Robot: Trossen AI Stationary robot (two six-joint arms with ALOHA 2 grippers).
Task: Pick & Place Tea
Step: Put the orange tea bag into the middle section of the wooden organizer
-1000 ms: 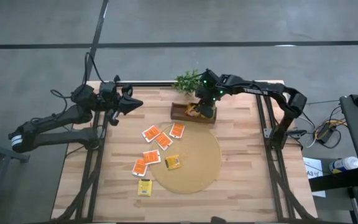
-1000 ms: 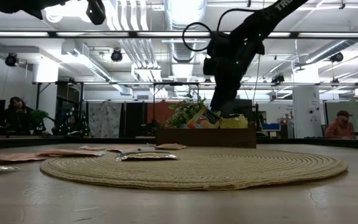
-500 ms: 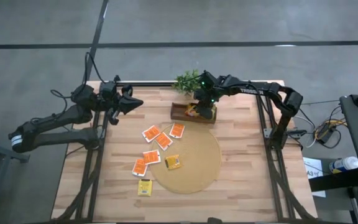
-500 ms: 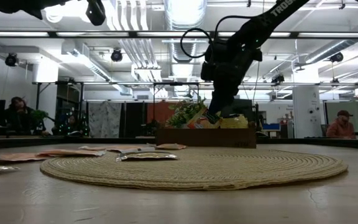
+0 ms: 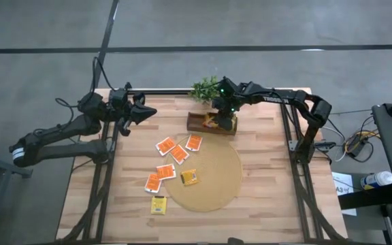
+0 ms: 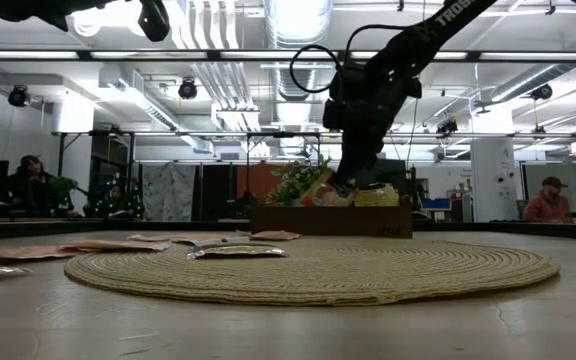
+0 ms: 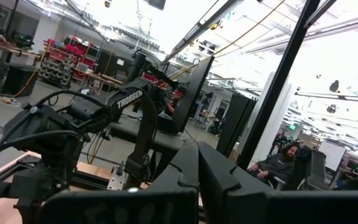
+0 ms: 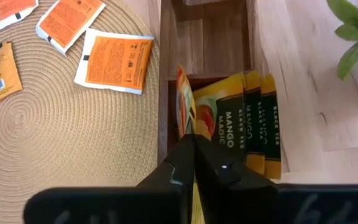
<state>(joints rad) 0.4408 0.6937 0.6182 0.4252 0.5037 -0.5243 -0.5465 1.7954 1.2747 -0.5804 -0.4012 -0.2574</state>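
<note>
at the far edge of the table [image 5: 264, 204], my right gripper [image 5: 223, 120] sits over the wooden box [image 5: 197, 126], fingers pressed together right above the upright packets [image 8: 241, 118] filed in it; one packet looks pinched between the tips. loose tea bags [image 5: 172, 151] lie toward the near-left of me, close together: three orange ones at the edge of the round mat [image 5: 216, 187], two more orange and two yellow nearer the front. they're flat rectangles, longer one way than the other. my left gripper [image 5: 141, 113] waits shut above the far-left corner, about as near them as the right. wood tabletop, open workshop behind, people seated far back.
</note>
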